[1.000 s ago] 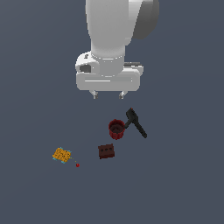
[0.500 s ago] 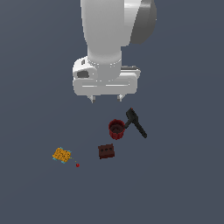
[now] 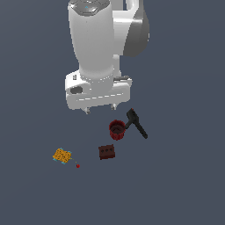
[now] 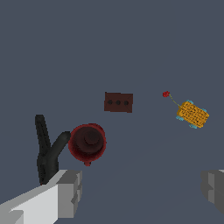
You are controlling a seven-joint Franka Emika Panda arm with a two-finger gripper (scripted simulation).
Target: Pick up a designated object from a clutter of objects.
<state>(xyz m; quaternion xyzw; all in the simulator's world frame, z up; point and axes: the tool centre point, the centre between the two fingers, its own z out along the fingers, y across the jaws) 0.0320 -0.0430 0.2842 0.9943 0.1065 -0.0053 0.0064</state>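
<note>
- The block point(image 3: 62, 155) lies farthest toward the exterior view's left, alone on the floor point(image 3: 184, 184), with the small ball point(image 3: 78, 165) just beside it; in the wrist view a thin line seems to join ball point(image 4: 166, 94) and block point(image 4: 193, 114), but it is too fine to be sure.
- The brick point(image 3: 107, 151) sits between the block and the cup point(image 3: 117, 129); the tool point(image 3: 136, 123) touches or nearly touches the cup on the exterior view's right.
- The gripper point(image 3: 100, 108) hangs high above the cup's side of the clutter, well apart from the block, fingers spread wide and holding nothing.
- Judged step: the approach, with no grasp begun. The next move calls for travelling toward the exterior view's left until the block sits between the fingers, turning the wrist to match its tilt, then descending clear of the ball.
- Hard to see: in the exterior view only the fingertips point(image 3: 87, 110) peep out under the hand; in the wrist view both fingers point(image 4: 70, 192) are cut off at the frame edge. The block's wheels are tiny, mere blue flecks at its corners.
</note>
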